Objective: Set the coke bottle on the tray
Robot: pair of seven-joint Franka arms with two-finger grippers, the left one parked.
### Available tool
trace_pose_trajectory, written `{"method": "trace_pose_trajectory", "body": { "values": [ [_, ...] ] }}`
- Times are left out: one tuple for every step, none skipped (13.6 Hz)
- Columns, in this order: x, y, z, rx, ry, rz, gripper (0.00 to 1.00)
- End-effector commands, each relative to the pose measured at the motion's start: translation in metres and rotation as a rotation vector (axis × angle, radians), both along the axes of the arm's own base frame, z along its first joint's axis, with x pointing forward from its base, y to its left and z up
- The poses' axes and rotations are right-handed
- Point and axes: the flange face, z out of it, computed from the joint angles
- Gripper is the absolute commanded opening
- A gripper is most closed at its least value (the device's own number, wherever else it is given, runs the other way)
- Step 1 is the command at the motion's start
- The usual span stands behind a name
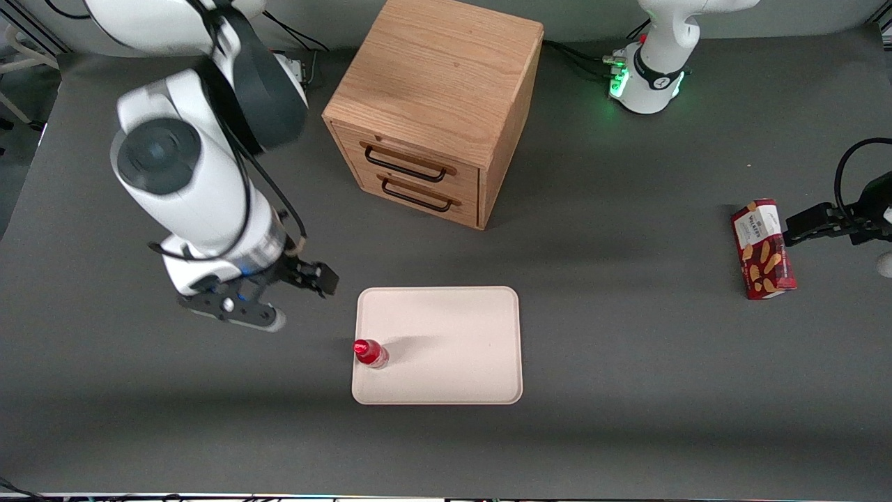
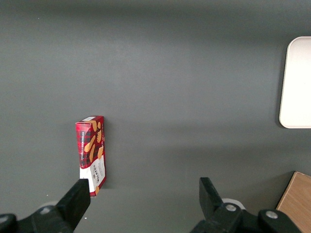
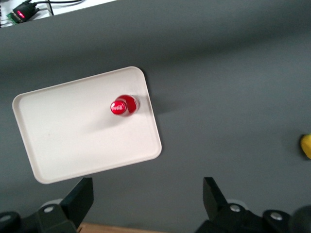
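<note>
Your inventory:

- Coke bottle [image 1: 370, 353]: upright on the tray [image 1: 453, 335], just inside its rim at the edge toward the working arm's end of the surface [image 1: 627, 390].
- Gripper [image 1: 275, 307]: raised above bare surface beside the tray, near but apart from the bottle; fingers spread wide, holding nothing.
- Wooden drawer cabinet [image 1: 435, 104]: farther from the front camera than the tray.
- Red snack box [image 1: 763, 249]: toward the parked arm's end.
- Yellow lump [image 3: 305, 146]: well apart from the tray.

The working arm is glossy white with rounded shells, dark grey round joint caps and a black cable looping down its side. Its gripper [image 1: 279, 307] is black (a silver screw shows on the body), with wide-spread black fingers [image 3: 80, 199], empty.
</note>
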Motion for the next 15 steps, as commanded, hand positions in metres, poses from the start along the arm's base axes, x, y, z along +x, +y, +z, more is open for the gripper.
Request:
{"method": "trace_pose_trajectory", "body": {
  "values": [
    [-0.039,-0.035,0.036,-0.014,0.021,0.053,1.00],
    [-0.047,-0.045,0.044,-0.025,0.031,0.083,1.00],
    [-0.052,-0.059,0.055,-0.028,0.029,0.098,1.00],
    [-0.057,-0.067,0.063,-0.030,0.025,0.120,1.00],
    [-0.058,-0.084,0.066,-0.032,0.028,0.146,1.00],
    [-0.057,-0.103,0.072,-0.003,0.035,0.179,1.00],
    [-0.052,-0.132,0.072,0.032,0.045,0.191,1.00],
    [-0.050,-0.158,0.073,0.062,0.051,0.220,1.00],
    [-0.049,-0.186,0.068,0.068,0.058,0.260,1.00],
    [-0.053,-0.204,0.069,0.067,0.057,0.296,1.00],
    [-0.056,-0.220,0.069,0.062,0.051,0.306,1.00],
    [-0.060,-0.236,0.067,0.062,0.055,0.304,1.00],
    [-0.065,-0.247,0.066,0.060,0.044,0.313,1.00],
    [-0.068,-0.262,0.058,0.062,0.037,0.312,1.00],
    [-0.073,-0.277,0.054,0.064,0.019,0.309,1.00]
  ]
}}
